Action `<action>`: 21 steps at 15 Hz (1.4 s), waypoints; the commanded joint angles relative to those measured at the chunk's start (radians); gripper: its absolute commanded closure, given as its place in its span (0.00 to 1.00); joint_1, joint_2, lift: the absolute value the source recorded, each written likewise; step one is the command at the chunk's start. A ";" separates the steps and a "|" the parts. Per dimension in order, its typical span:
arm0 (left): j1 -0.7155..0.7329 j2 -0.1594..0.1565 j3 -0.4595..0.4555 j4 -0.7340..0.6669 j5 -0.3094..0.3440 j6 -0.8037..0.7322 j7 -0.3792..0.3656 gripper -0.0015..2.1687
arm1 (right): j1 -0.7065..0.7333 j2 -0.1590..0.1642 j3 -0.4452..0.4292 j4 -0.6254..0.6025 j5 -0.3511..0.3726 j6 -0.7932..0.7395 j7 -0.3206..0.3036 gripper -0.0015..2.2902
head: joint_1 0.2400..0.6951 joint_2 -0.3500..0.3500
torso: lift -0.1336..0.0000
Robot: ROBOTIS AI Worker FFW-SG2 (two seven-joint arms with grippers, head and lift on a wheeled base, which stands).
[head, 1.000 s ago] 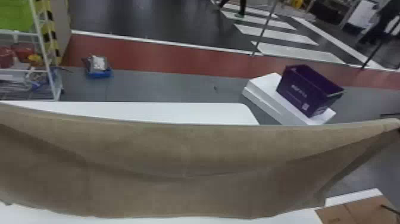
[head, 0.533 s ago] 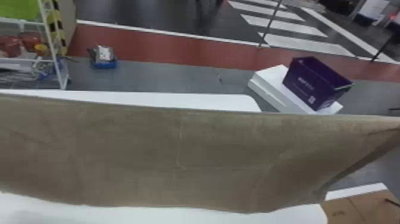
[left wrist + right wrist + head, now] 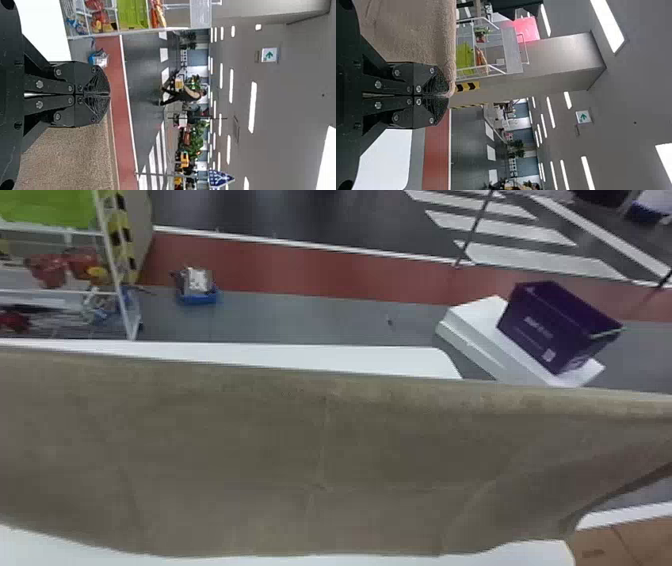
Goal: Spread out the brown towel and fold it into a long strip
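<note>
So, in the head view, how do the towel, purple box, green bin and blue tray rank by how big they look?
Towel
Purple box
Green bin, cut off by the edge
Blue tray

Beyond my left gripper, I see a green arrow on a white sign; well apart from it, a purple box bears small print I can't read and a square code.

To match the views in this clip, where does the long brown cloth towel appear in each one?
Head view: the brown towel stretches side to side across the middle and lower part.
Left wrist view: alongside the left gripper, on the side away from the landmark.
Right wrist view: pinched at its edge by the right gripper, on the landmark's side.
Shared landmark: the bright green plastic bin on the white rack.
</note>
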 commanded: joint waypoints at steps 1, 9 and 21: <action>-0.004 -0.003 0.026 0.000 0.005 0.040 -0.013 0.87 | 0.014 0.003 -0.010 0.018 -0.017 0.000 0.005 0.57 | 1.00 0.08 | 0.08; -0.113 -0.003 -0.076 0.008 -0.233 0.319 -0.011 0.87 | 0.011 -0.009 0.358 0.136 0.332 -0.187 -0.077 0.57 | 1.00 0.17 | 0.08; -0.411 -0.003 -0.648 0.574 -0.704 0.079 0.200 0.87 | -0.230 -0.064 0.751 0.507 0.727 -0.457 -0.270 0.57 | 1.00 0.23 | 0.08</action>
